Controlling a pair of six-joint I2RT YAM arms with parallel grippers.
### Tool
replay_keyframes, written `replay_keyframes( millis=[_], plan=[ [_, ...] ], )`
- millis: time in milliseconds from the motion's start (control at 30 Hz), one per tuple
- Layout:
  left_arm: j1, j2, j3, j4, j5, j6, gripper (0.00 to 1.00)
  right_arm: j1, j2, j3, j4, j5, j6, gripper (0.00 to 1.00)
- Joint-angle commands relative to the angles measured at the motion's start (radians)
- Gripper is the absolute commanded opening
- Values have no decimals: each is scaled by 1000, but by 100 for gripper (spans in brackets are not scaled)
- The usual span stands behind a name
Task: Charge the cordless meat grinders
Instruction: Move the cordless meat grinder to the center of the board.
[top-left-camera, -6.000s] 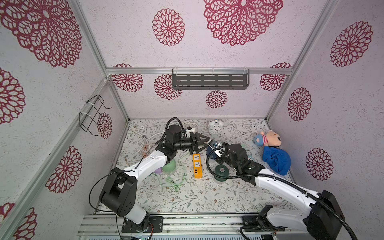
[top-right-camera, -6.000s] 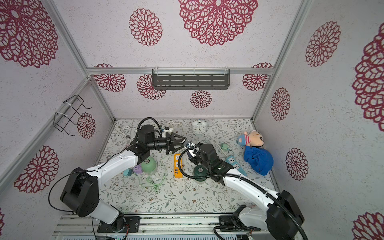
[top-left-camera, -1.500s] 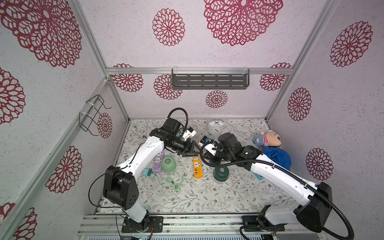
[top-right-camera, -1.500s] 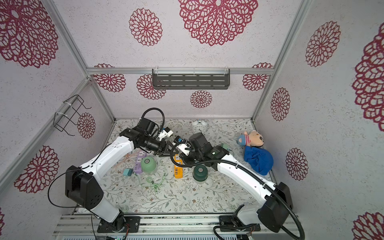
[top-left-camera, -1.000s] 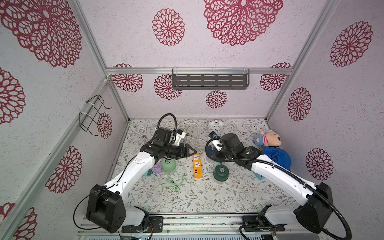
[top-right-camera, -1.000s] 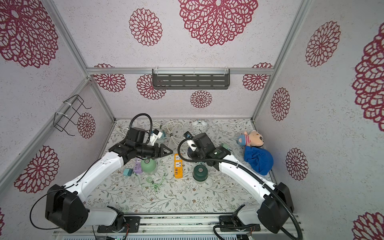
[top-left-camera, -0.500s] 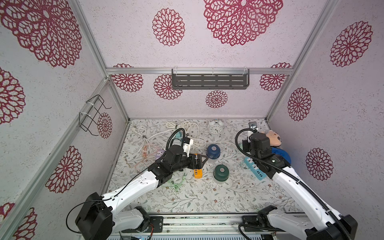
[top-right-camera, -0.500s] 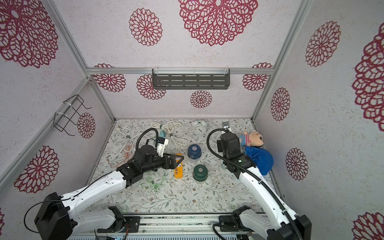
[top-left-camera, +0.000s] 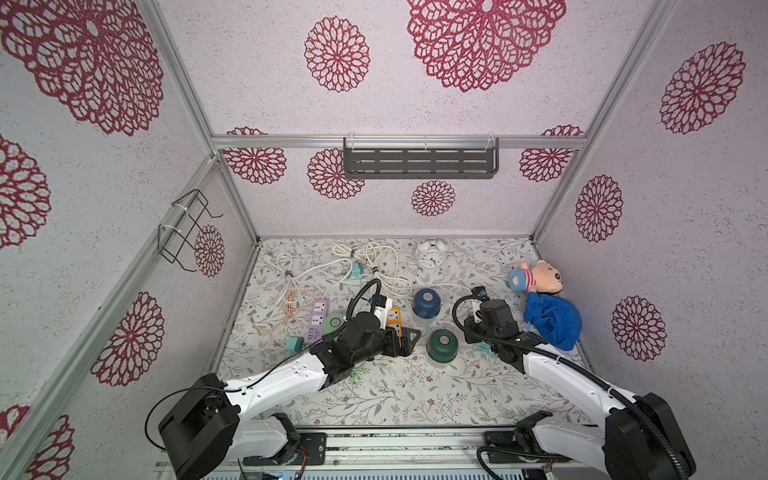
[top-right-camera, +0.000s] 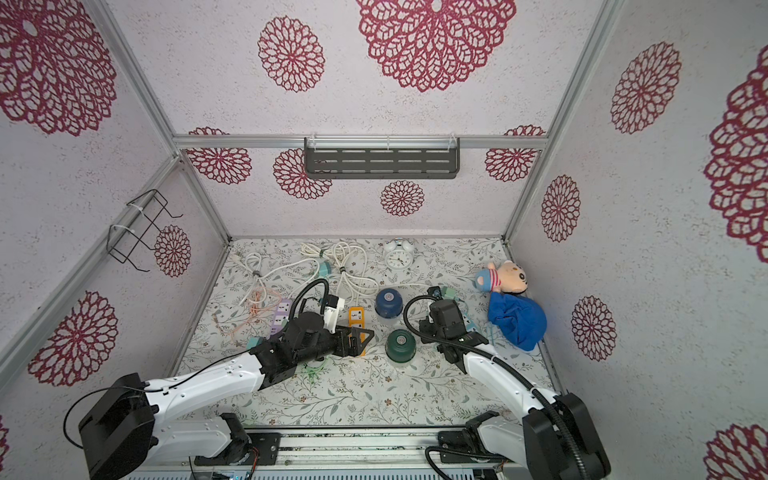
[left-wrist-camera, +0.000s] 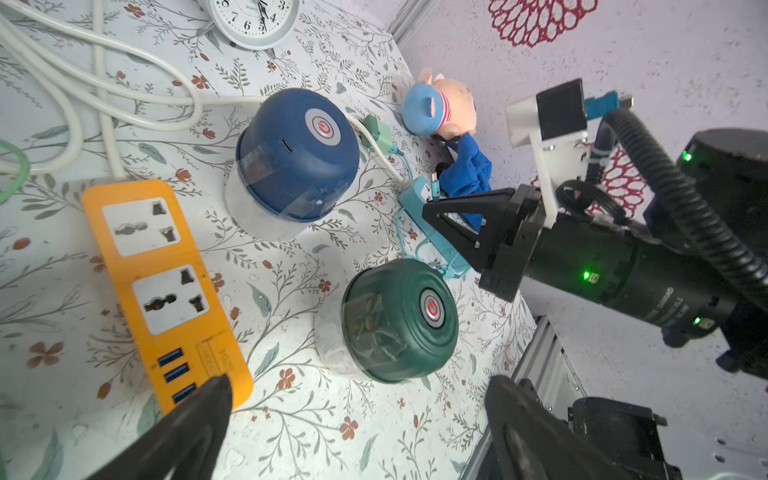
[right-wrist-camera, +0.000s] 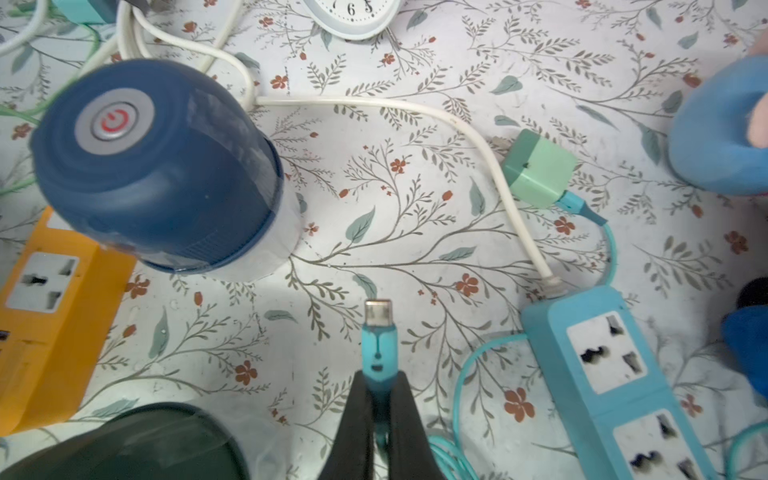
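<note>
Left gripper: spread wide, empty, nine o'clock of dark green grinder. Right gripper: clamped on teal cable plug. Navy grinder: stands eleven o'clock of dark green grinder.

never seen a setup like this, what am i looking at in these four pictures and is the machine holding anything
Two white robot arms reach over a flowered table. Two pictures look down from two cameras overhead; the other two come from a small camera on each arm's wrist. On the table stand a navy blue grinder, a dark green grinder and a mint green grinder, beside an orange power strip, a blue power strip, an alarm clock, a plush toy and white cables. The left pincer is open and empty. The right pincer is shut on a teal charging plug, not plugged into any grinder.
</note>
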Motion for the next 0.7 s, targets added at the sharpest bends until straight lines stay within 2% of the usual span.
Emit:
replay_keyframes(
  millis=[0,400,667],
  plan=[
    [3,0,-4,59,-39,-29,99,2,-32,-20,44,-75,51,0],
    [13,-36,-15,23,-91,-32,97,14,-132,-99,57,-234,120,0],
    [39,-63,-35,9,-92,-40,97,76,-134,-108,15,-234,147,0]
  ],
)
